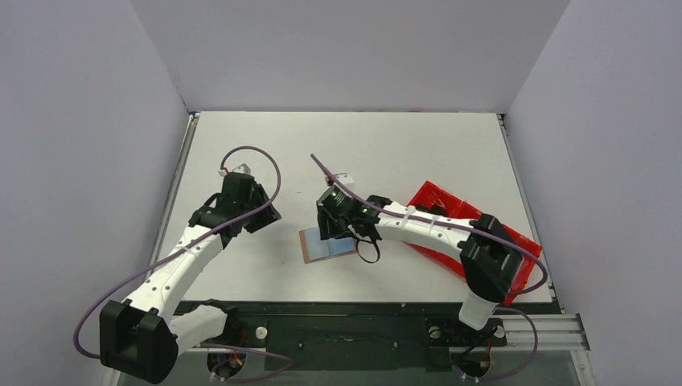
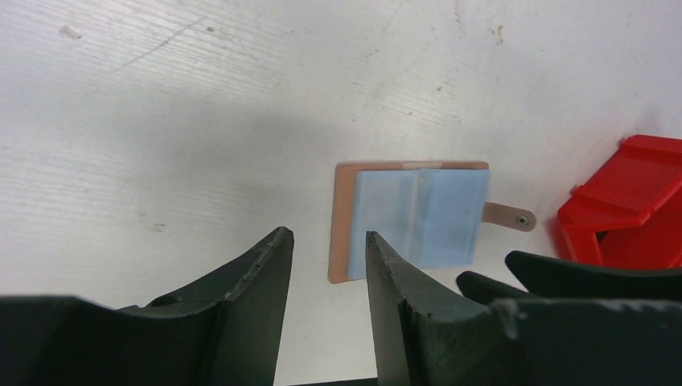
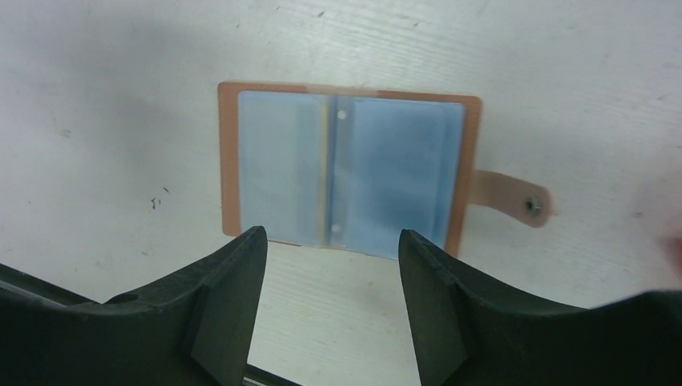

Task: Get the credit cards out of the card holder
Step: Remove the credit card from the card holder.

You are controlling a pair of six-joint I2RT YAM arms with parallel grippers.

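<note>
The card holder (image 1: 326, 244) lies open and flat on the white table, brown leather edge with light blue inner panels up. It shows in the right wrist view (image 3: 346, 173) with its strap tab (image 3: 515, 199) to the right, and in the left wrist view (image 2: 410, 215). No separate card shows. My right gripper (image 1: 336, 223) hovers just over its far edge, open and empty (image 3: 330, 241). My left gripper (image 1: 261, 211) is open and empty (image 2: 328, 241), off to the holder's left.
A long red plastic tray (image 1: 474, 233) lies at the right under my right arm; its corner shows in the left wrist view (image 2: 623, 205). Grey walls enclose the table. A black rail runs along the near edge.
</note>
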